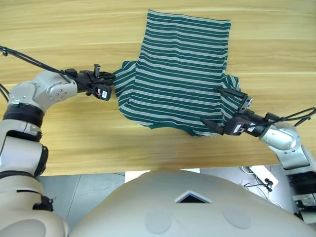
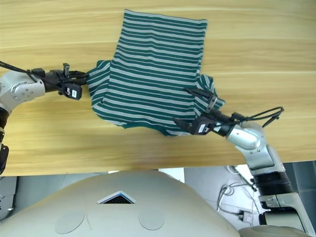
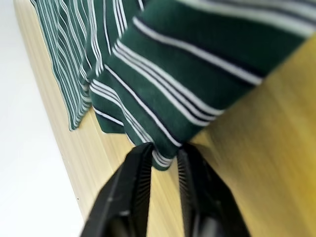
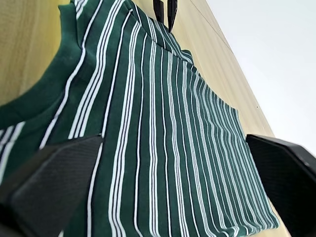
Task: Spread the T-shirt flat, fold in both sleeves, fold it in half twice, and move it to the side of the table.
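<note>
Right tool (image 1: 223,108): fingers spread wide apart, straddling the rumpled near right edge of the T-shirt (image 1: 180,69).
Left tool (image 1: 111,83): fingers clamped on the T-shirt's left sleeve edge.
T-shirt: green with white stripes, lying mid-counter; near end nearly flat, far hem flat.
Counter (image 1: 59,34): pale wood grain.

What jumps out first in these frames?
A green striped T-shirt lies partly rumpled on the wooden table. The left gripper pinches the sleeve edge on its side, while the right gripper stands wide open over the bunched sleeve opposite.
</note>
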